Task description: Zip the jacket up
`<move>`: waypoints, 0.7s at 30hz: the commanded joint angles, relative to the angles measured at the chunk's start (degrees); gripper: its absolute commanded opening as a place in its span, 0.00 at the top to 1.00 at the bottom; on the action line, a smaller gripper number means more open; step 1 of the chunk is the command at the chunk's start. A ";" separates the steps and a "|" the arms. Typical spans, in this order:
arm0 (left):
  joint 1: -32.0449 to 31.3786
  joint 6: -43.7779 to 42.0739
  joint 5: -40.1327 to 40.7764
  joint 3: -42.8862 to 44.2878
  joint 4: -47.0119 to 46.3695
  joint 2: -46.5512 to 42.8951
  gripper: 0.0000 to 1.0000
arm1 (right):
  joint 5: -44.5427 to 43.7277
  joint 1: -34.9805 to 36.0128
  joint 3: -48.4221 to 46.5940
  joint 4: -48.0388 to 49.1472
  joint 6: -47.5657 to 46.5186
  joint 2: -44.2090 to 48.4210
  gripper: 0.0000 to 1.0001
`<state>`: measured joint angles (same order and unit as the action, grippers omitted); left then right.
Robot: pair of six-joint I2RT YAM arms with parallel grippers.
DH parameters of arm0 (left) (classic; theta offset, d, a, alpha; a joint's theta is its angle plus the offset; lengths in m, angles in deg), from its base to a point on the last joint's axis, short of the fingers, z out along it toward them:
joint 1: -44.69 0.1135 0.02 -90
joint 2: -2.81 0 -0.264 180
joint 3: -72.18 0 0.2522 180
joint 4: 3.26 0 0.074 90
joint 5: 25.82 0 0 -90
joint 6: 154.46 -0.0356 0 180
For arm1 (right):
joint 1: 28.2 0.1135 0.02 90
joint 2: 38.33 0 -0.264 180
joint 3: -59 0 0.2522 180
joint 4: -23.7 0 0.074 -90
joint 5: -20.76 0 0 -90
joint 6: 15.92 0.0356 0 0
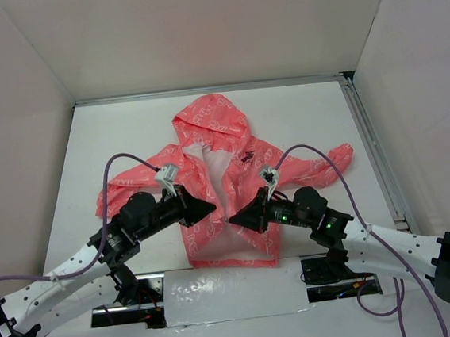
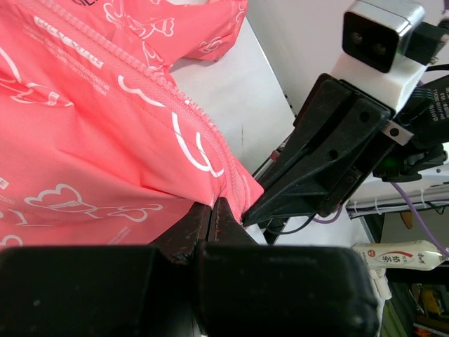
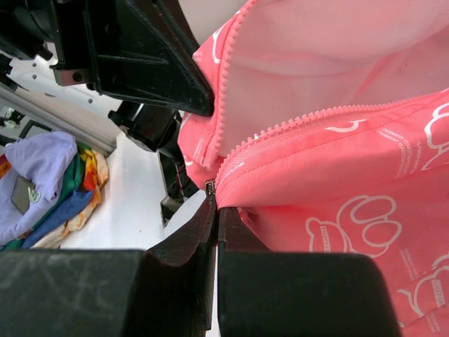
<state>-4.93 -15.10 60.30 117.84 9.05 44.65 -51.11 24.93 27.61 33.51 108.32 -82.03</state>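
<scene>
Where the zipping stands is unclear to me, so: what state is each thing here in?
jacket: lying flat, front unzipped, lining showing.
zipper: open, teeth rows apart.
left gripper: shut on the jacket's front edge.
right gripper: shut on the jacket's other front edge.

The jacket [image 1: 213, 130] is coral pink, printed all over with white outline drawings and lettering. Its lining [image 1: 207, 166] is pale pink, and its zipper teeth [image 2: 175, 105] match the coral. My left hand [image 1: 212, 209] and right hand [image 1: 232, 219] are black. The surface [image 1: 299, 113] is white.
</scene>
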 commanded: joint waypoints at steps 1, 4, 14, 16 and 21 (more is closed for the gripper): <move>0.06 -1.46 -1.48 -0.26 -4.96 -1.76 1.00 | -1.69 0.40 -2.24 4.73 0.65 0.28 1.00; 0.06 -1.81 -1.74 -0.61 -5.40 -1.85 1.00 | -1.87 0.40 -2.15 5.25 1.00 0.20 1.00; 0.06 -1.90 -1.57 -0.52 -5.75 -0.80 1.00 | -0.03 0.40 -2.06 6.66 0.83 0.38 1.00; 0.06 -1.90 -1.31 -0.44 -5.58 -0.89 1.00 | 0.06 0.40 -2.06 6.40 0.83 0.37 1.00; 0.06 -3.04 -1.66 -0.79 -6.63 -1.24 1.00 | 0.50 0.40 -2.14 6.66 0.83 0.99 1.00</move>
<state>-4.93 -16.30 59.60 117.42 8.48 43.96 -51.83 24.93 27.61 34.80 109.17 -82.01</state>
